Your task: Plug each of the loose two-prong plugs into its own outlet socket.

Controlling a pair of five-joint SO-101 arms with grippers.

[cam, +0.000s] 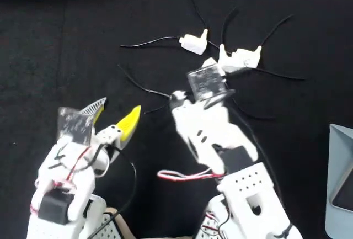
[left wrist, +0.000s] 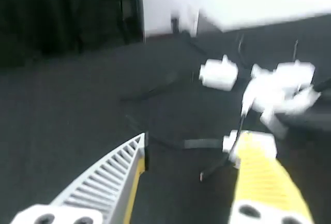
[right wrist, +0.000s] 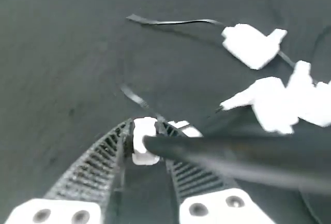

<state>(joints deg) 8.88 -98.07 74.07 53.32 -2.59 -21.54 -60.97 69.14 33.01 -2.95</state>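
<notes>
Black cloth covers the counter point(cam: 66, 40), with thin black cords point(cam: 146, 43) trailing across its upper half. In the high view the left gripper point(cam: 118, 106) sits at the lower left of the frame and points toward the upper right. Its fingers point(left wrist: 111, 177), one white and ribbed and the other yellow, are spread well apart with nothing between them. The right gripper point(cam: 177, 100) is near the middle of the frame. In its wrist view the right gripper's dark ribbed fingers point(right wrist: 103, 162) are clamped on a small white plug point(right wrist: 142, 149), and a black cord runs off from it across the cloth. A single white connector piece point(cam: 193, 43) lies in the upper middle of the high view, well apart from the held plug. Just to its right is a cluster of white connector pieces point(cam: 240, 58), with cords fanning out from it. I cannot tell which of these are plugs and which are sockets. A grey bin point(cam: 341, 178) stands at the right edge of the frame.
</notes>
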